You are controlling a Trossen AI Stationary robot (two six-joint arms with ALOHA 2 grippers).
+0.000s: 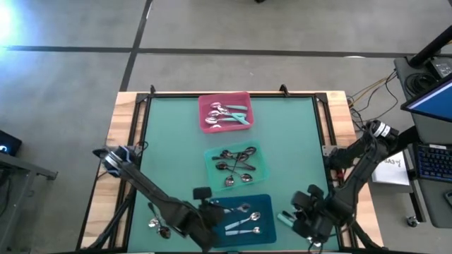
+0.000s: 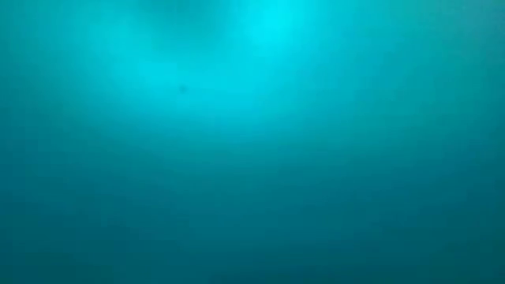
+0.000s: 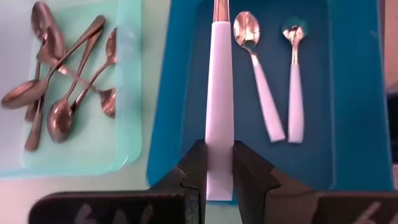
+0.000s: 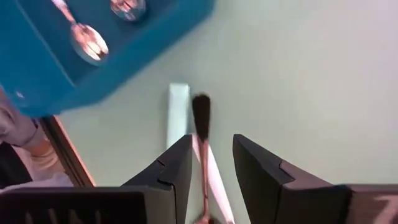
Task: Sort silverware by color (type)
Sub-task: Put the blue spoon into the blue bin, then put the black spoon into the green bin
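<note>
Gripping a pale-blue-handled spoon [image 3: 219, 93], the left end effector [image 3: 219, 180] hovers over the dark-teal tray [image 3: 354, 93] — right end effector [image 4: 211, 168] apart — no legible writing.

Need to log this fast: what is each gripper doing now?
Left gripper: shut on a pale-handled spoon.
Right gripper: open, holding nothing.

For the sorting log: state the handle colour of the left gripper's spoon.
Pale blue handle, clearest in the left wrist view.

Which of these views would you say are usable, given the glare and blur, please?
Low view: only a featureless teal glow, nothing readable. High view: soft, glare at the top-left corner. Left wrist view: sharp on the pale-handled spoon in the left gripper. Right wrist view: motion-smeared spoon by the right gripper.
</note>
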